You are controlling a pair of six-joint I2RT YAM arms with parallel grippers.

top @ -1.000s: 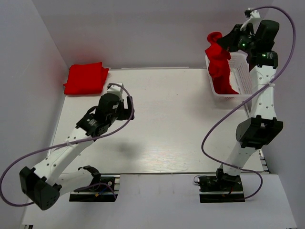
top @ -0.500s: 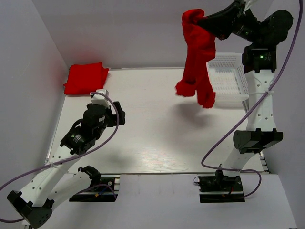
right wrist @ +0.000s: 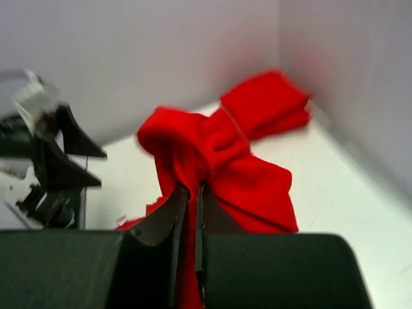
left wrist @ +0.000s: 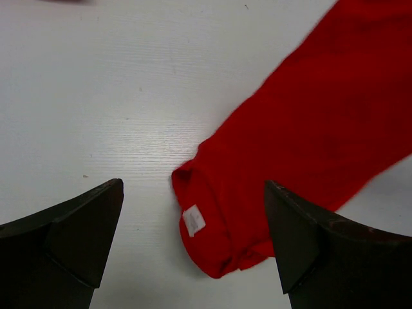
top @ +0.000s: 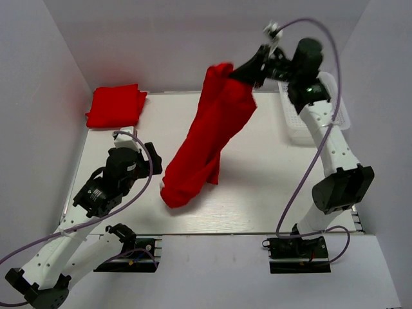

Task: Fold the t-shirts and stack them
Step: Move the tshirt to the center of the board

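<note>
**One t-shirt (top: 212, 135) out of the basket (top: 293, 132)**

From above, you see the right gripper (top: 250, 67) has swung it over the table (top: 270, 193), lower end touching down; the folded t-shirt (top: 116, 105) lies far-left. Left wrist: left gripper (left wrist: 193, 193) gapes wide over the hem. Right wrist: jaws pinch cloth. Spread it next.

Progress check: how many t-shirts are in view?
2. A folded shirt lies at the table's far-left corner; it may be a stack hiding more. A hanging shirt dangles from the right gripper over mid-table, lower end on the surface. The right arm partly hides the basket.
</note>
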